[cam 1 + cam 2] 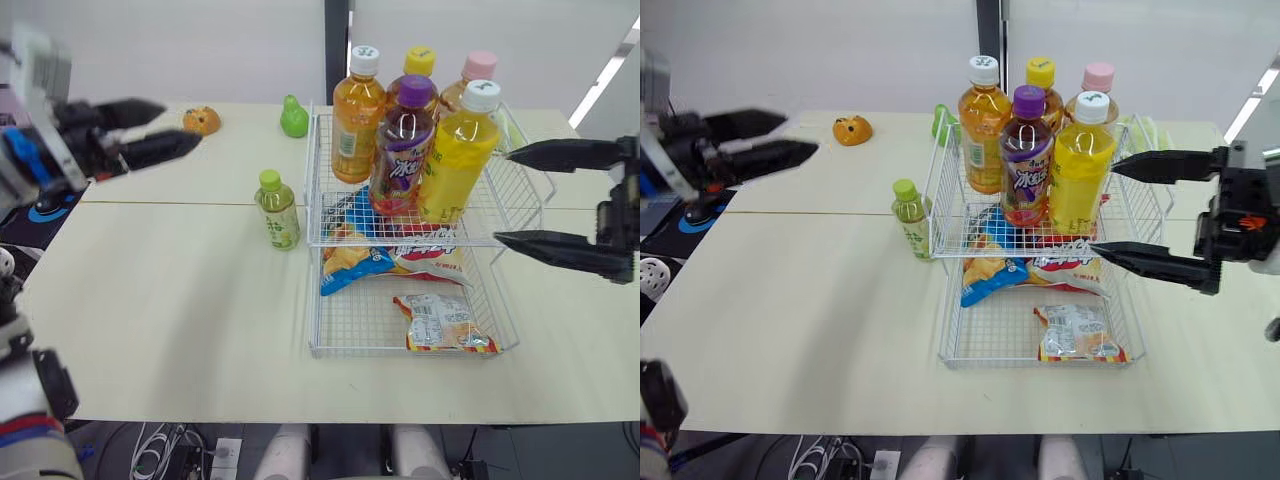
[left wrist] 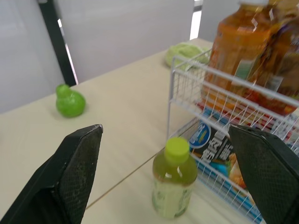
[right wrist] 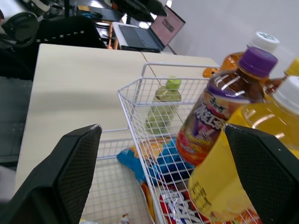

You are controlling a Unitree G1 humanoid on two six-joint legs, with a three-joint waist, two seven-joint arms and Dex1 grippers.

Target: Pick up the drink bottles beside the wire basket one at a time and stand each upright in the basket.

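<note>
1. Standing upright just ahead of the left pincer (image 1: 178,125), whose fingers gape wide and empty, the small clear plastic bottle of green tea with a lime cap (image 1: 278,210) looks light, smooth and slightly squashy. It is best gripped mid-body, below the shoulder.
2. Beyond it, the white wire basket (image 1: 313,240) stands just beside the bottle, leaving that finger little room.
3. Five tall drink bottles (image 1: 401,150) crowd the upper tier. The right pincer (image 1: 503,197), wide open and empty, hangs at the basket's right side.
4. A green pear-shaped toy (image 1: 293,118) lies clear of the approach.

L pincer (image 1: 182,123), R pincer (image 1: 502,196): black tapered fingers (image 1: 560,155), mesh pads (image 2: 79,172).
</note>
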